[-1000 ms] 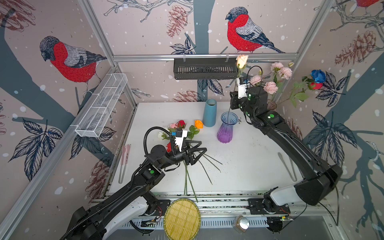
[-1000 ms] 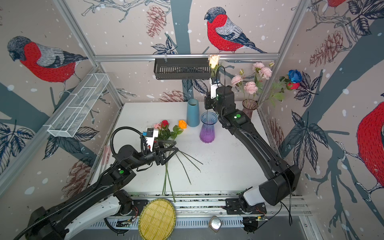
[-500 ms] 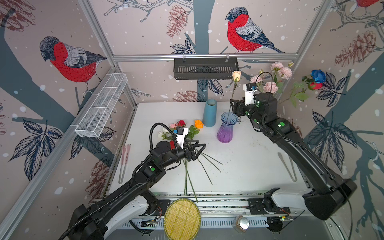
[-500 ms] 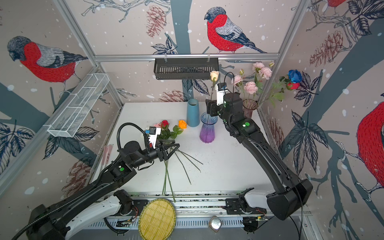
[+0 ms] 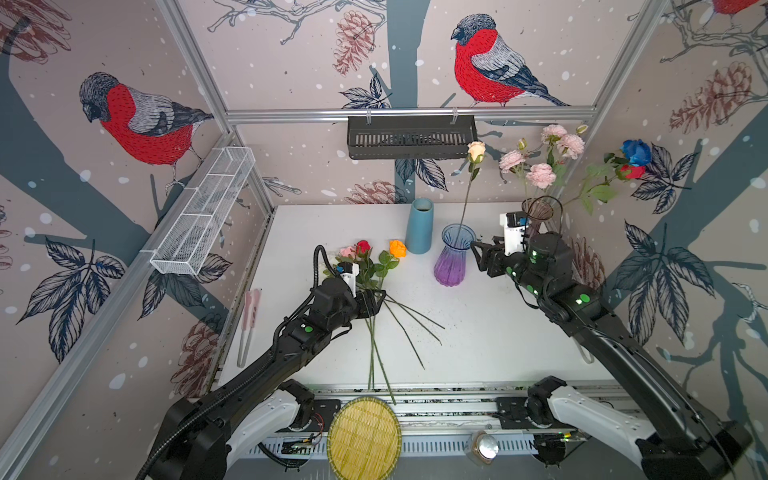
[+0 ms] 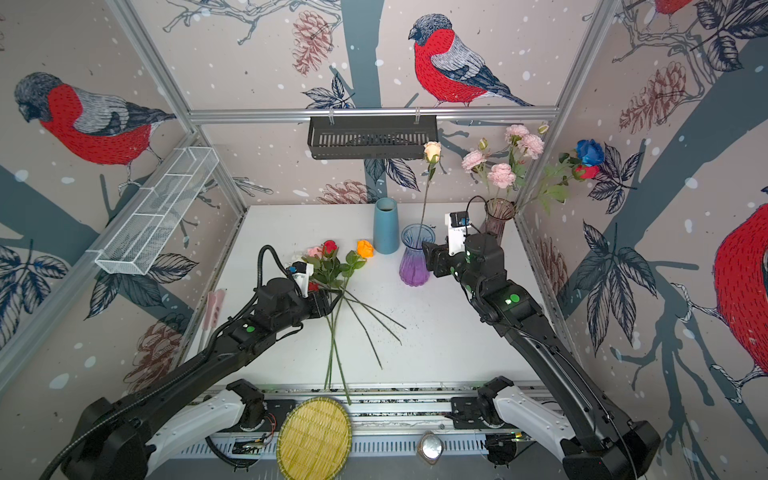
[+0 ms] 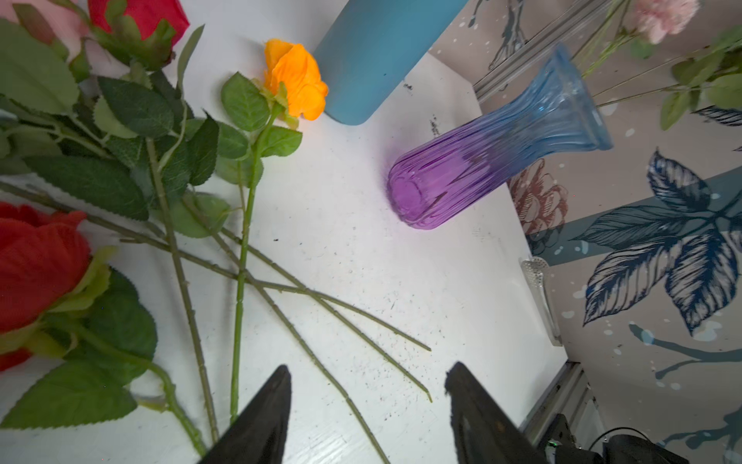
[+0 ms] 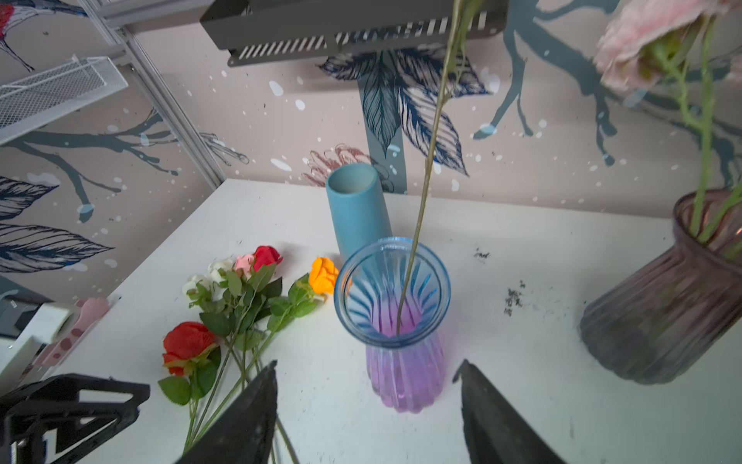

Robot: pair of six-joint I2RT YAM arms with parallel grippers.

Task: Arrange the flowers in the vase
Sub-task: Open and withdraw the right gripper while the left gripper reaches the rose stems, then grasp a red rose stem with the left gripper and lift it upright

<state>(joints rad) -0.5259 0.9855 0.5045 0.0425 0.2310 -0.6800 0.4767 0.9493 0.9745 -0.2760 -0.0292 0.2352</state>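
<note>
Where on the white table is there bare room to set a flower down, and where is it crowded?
Free: the table between the purple vase and the front rail, right of the flower pile; also the back-left corner. Crowded: around the pile and the blue vase.

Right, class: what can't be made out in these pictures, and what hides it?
Peach rose: bloom beyond the top edge, right wrist view.
Teal vase: inside too dark, in a top view.
Left claw: stem contact too small to tell, in a top view.
Large red rose: blurred, cut by the edge, left wrist view.
</note>
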